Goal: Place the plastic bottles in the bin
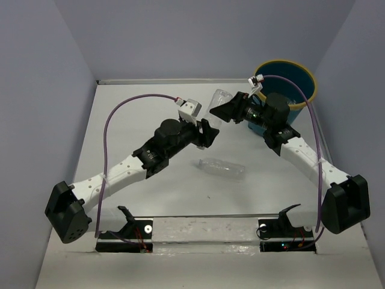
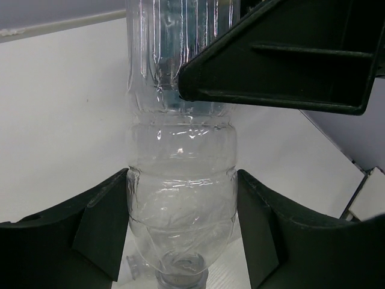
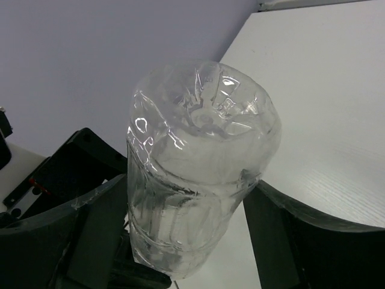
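A clear plastic bottle (image 1: 219,100) hangs above the table between my two grippers. My left gripper (image 1: 212,129) is shut on its neck end; in the left wrist view (image 2: 182,180) both fingers press the bottle (image 2: 180,150) just above the cap. My right gripper (image 1: 225,112) is closing on its upper body; in the right wrist view (image 3: 189,188) the bottle (image 3: 201,150) stands between the fingers with its base pointing away. A second clear bottle (image 1: 221,168) lies on its side on the table. The teal bin (image 1: 304,88) with a yellow rim stands at the back right, behind my right arm.
The white table ends at grey walls on the left, back and right. My left arm reaches diagonally across the middle and my right arm leans in from the right. A metal strip runs along the near edge.
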You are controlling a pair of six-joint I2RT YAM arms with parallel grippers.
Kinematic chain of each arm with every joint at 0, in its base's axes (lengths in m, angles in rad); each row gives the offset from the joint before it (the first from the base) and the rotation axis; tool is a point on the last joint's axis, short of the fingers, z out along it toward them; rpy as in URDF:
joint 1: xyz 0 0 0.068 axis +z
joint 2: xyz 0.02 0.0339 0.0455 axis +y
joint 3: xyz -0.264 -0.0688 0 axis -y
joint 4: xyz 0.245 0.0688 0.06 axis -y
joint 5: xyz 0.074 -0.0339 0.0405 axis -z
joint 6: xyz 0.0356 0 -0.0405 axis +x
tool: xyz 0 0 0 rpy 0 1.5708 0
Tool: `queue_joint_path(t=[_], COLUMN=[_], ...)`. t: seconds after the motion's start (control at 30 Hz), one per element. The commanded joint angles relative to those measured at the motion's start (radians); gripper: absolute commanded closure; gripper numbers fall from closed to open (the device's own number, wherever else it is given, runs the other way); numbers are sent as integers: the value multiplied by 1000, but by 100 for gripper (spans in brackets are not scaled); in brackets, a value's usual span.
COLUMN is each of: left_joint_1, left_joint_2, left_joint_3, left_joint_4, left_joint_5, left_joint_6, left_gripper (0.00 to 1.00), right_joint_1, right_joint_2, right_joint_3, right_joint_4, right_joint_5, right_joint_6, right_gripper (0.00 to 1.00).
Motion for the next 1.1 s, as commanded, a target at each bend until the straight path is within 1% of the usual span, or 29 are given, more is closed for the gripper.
queue_joint_path(t=[0.0,0.07,0.1,0.13,0.17,0.2,0.23,0.27,0.3,0.33,0.37,0.4,0.43,0.47,0.5,0.57,0.6,0.73,0.83,0.9,0.97,1.07], left_joint_1=[-5,-5,-5,-4,-5,-4,-5,-5,-5,-4,-5,-5,-5,-5,-5,-4,-5,-5,-5,-5,-7,-7], left_joint_2=[-40,-43,-47,-52,-70,-83,-98,-115,-156,-181,-201,-245,-267,-286,-308,-366,-406,-487,-537,-572,-584,-613], left_joint_3=[-9,-11,-11,-11,-12,-14,-14,-14,-17,-16,-6,0,4,18,24,30,27,12,-9,-49,-49,-52], left_joint_4=[52,46,35,29,14,3,-6,-18,-41,-60,-83,-133,-159,-213,-239,-290,-336,-423,-460,-434,-433,-433], left_joint_5=[75,82,81,78,67,61,55,50,37,33,23,-20,-34,-49,-66,-140,-202,-330,-388,-408,-411,-410], left_joint_6=[-17,-25,-28,-31,-37,-43,-43,-45,-43,-41,-38,-32,-29,-25,-19,-6,-5,14,34,38,41,41], left_gripper=[36,30,25,21,13,8,7,3,1,1,1,1,1,1,1,1,1,1,1,1,1,1], right_joint_1=[9,9,9,9,9,9,9,9,9,-4,-15,-37,-64,-136,-171,-221,-248,-301,-353,-379,-403,-414], right_joint_2=[11,5,-7,-15,-32,-41,-52,-66,-95,-109,-122,-133,-154,-165,-176,-195,-193,-133,-54,3,40,89], right_joint_3=[61,58,62,67,74,97,111,125,139,172,191,208,223,246,254,272,294,354,380,387,410,447], right_joint_4=[89,112,110,104,94,63,43,17,-9,-65,-93,-115,-147,-155,-157,-158,-157,-157,-157,-155,-157,-187], right_joint_5=[34,55,82,99,118,159,191,227,320,374,426,517,543,551,551,647,737,917,948,933,876,838], right_joint_6=[24,33,33,22,13,-16,-39,-68,-100,-175,-211,-237,-261,-265,-266,-300,-321,-438,-443,-421,-389,-375], right_gripper=[28,42,53,59,64,65,65,66,68,69,71,73,74,75,75,76,76,76,76,76,75,69])
